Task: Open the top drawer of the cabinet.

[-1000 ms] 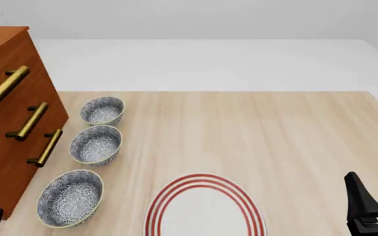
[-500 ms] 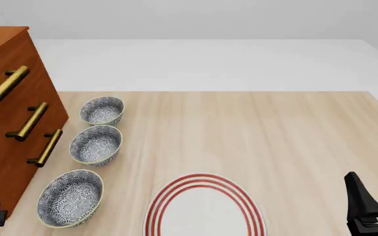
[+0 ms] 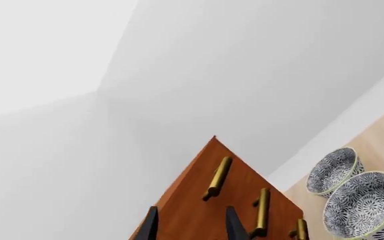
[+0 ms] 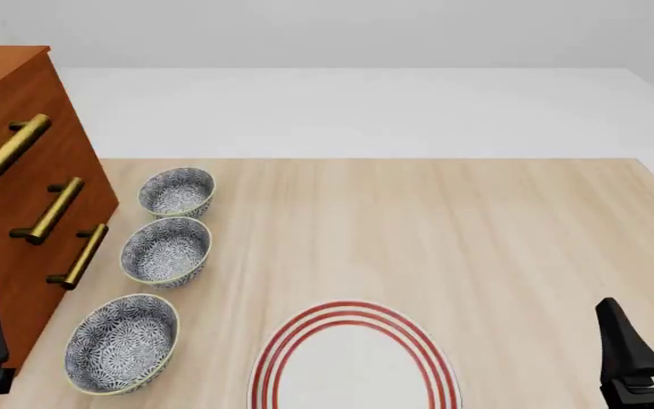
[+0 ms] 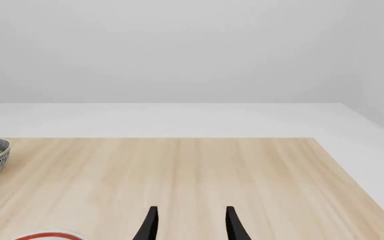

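Front view is showing me the cabinet [image 4: 14,196] standing at the table's [image 4: 441,230] far left, its top drawer [image 4: 9,128] sitting shut with its brass handle [image 4: 9,146] uppermost. I am holding the left gripper [image 3: 188,225] near the cabinet's lower front, fingers spread and gripping nothing. Three patterned bowls [image 4: 166,250] are lining up just beside the cabinet, a red-ringed plate [image 4: 356,358] is lying at the near edge, and the right gripper [image 5: 188,225] is hovering at far right, fingers spread and empty.
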Motion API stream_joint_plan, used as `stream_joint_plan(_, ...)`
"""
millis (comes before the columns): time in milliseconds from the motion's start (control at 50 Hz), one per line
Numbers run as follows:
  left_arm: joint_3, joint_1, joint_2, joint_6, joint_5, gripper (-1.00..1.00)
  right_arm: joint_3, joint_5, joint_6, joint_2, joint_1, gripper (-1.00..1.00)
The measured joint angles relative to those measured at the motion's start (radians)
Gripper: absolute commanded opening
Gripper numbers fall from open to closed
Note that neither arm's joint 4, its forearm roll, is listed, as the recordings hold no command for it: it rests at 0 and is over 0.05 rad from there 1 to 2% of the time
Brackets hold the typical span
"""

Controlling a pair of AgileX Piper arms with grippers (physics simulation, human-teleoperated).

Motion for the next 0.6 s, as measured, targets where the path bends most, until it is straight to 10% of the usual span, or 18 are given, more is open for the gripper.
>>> stream_joint_plan(600,0.001,0.0,0.185,0.166,-0.14,1.0,0.0,0.0,0.0,0.0,0.0,1.0)
